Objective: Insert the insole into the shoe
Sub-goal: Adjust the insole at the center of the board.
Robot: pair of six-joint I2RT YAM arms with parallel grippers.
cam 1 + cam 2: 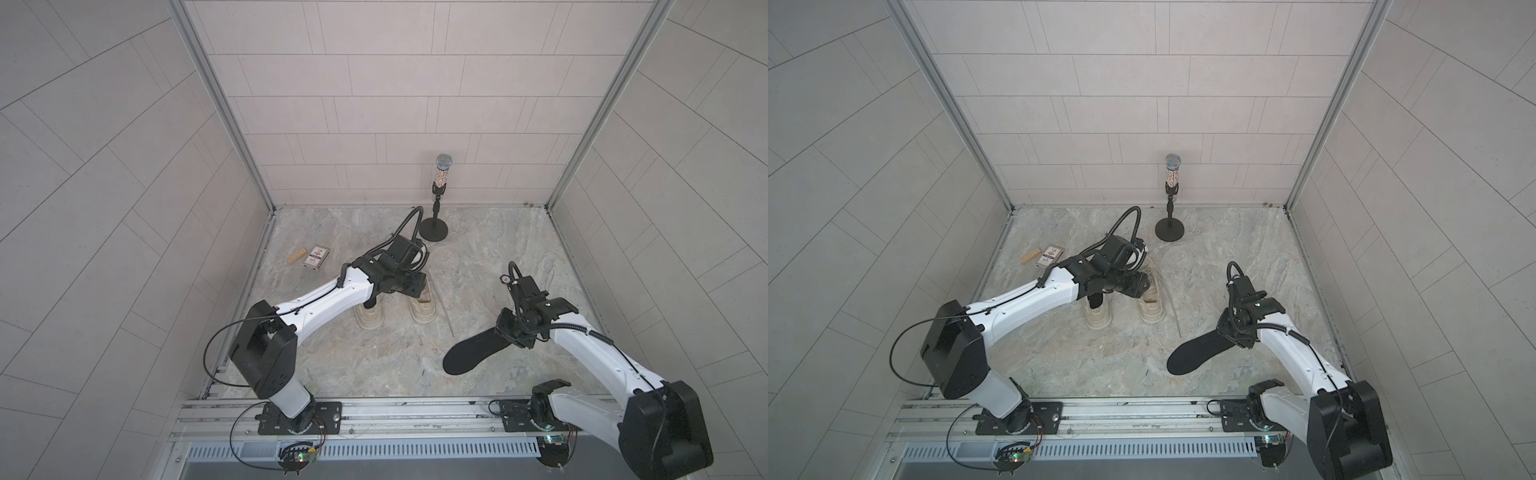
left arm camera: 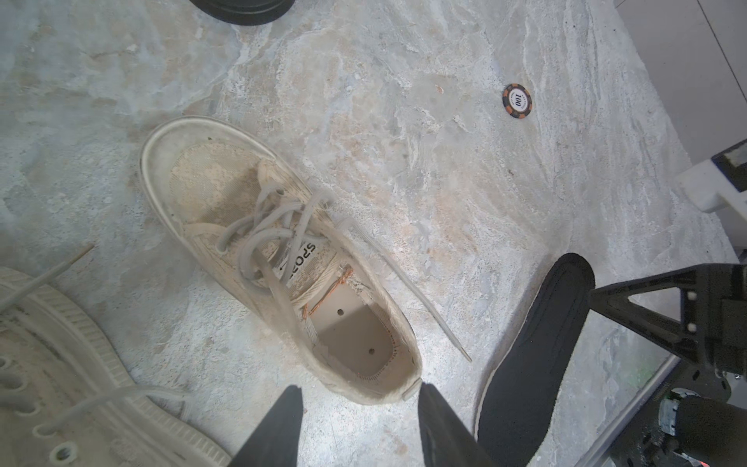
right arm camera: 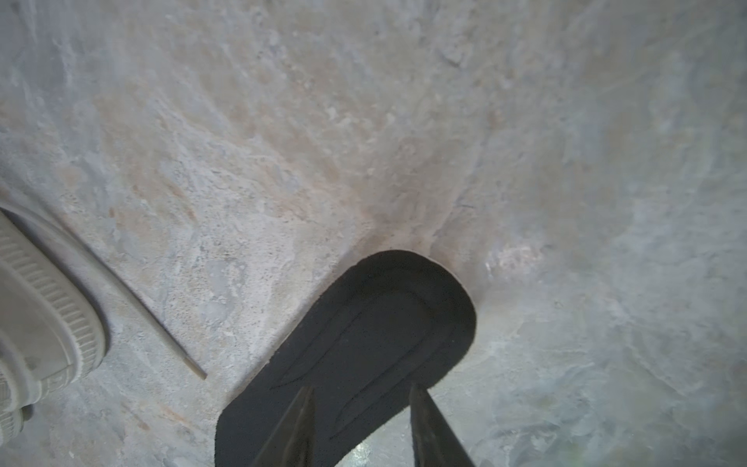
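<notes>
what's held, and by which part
Nothing in the left gripper, open by the shoe heel; the right gripper is over the insole heel, grip unclear.

In both top views we get even, soft light; the tiled walls bow outward toward the edges, and the worktop [image 1: 374, 357] carries only faint shadows. The left wrist view is sharp, with bright glare at 6 o'clock by the shoe [image 2: 226, 194]. The right wrist view is dimmer and hazy; the insole [image 3: 364, 343] throws a shadow toward 12 o'clock.
</notes>
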